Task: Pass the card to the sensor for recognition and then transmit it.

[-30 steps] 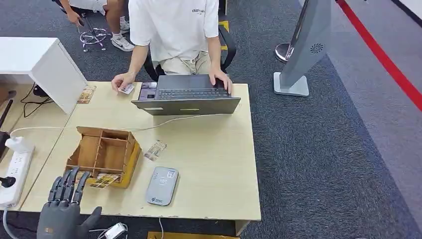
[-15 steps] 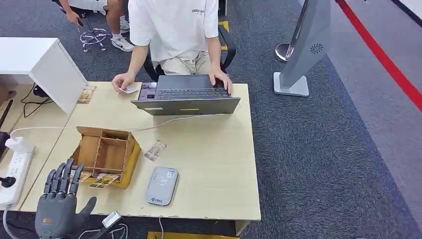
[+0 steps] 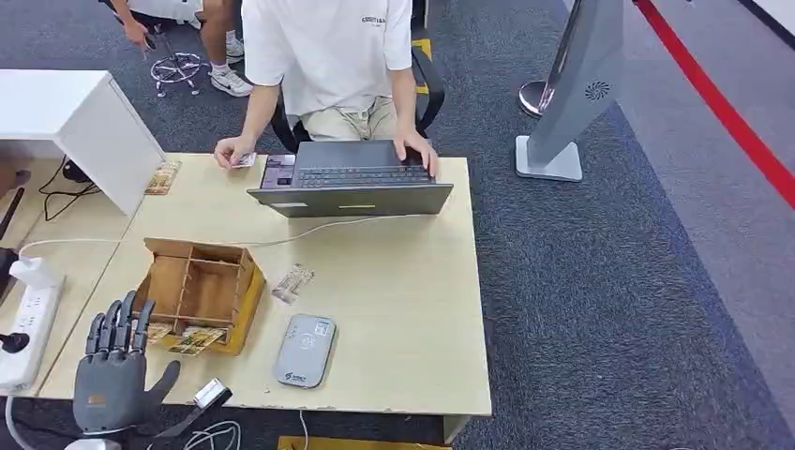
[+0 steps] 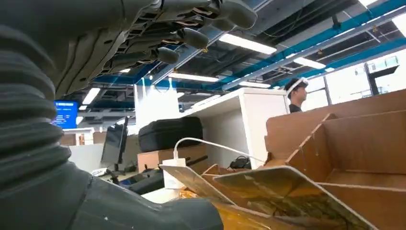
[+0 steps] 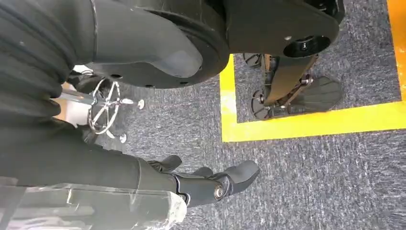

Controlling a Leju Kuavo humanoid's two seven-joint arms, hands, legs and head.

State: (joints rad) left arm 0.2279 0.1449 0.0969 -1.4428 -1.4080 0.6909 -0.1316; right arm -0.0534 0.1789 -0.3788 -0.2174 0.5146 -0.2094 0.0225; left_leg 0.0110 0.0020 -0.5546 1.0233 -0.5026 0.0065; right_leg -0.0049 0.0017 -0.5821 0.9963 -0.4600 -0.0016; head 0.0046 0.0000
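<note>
L hand: fingers spread, holding nothing, at table's near edge.
Cards: just ahead of fingertips, in box front slot.
Sensor: to hand's right.
R hand: hangs over floor, fingers extended, empty.

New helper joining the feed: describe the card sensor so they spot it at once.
On the pale wooden table, look along the near edge, right of the open cardboard organizer box. The card sensor is the flat grey rounded pad lying there, unlike the small printed cards nearby.
</note>
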